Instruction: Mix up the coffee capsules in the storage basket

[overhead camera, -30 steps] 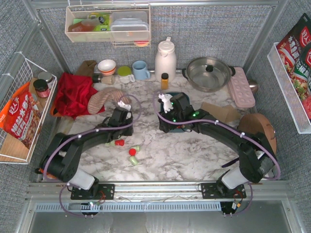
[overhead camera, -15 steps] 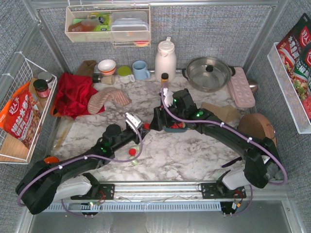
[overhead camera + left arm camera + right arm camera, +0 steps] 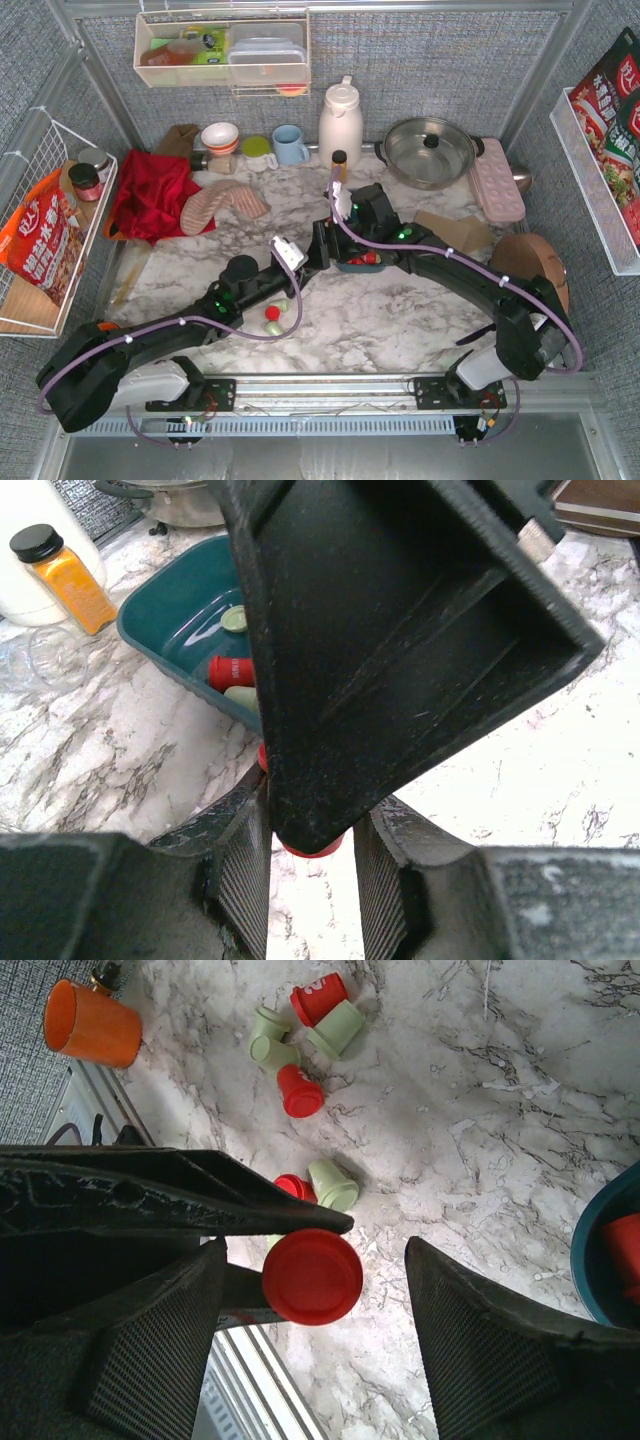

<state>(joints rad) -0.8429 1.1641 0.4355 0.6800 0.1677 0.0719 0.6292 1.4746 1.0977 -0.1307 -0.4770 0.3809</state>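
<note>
The nearest hazard is judged to lie by the near edge of the table, where loose capsules (image 3: pixel 300 1090), red and pale green, are scattered on the marble under the low, outstretched left forearm. A sweep of that arm could push them farther from the storage basket (image 3: pixel 160 640). Just beyond them, a red capsule (image 3: pixel 312 1275) is clamped between the ribbed fingers of the left gripper (image 3: pixel 312 825). It is held over bare marble, just short of the basket's left wall, so a release here would probably drop it outside. The right gripper (image 3: pixel 318 1252) is crowded against the left one, and a bump between them could knock the capsule free. A closure by the right gripper before the left one lets go could squeeze the capsule out sideways. As to pose, the left arm is stretched from the near left corner toward the table's middle, with its gripper angled at the basket. The right arm is reached in from the near right corner and bent down over the same spot. Its fingers are spread wide on either side of the held capsule, and contact cannot be made out. The basket stands at mid-table, with a few capsules (image 3: pixel 230 670) already inside.
</note>
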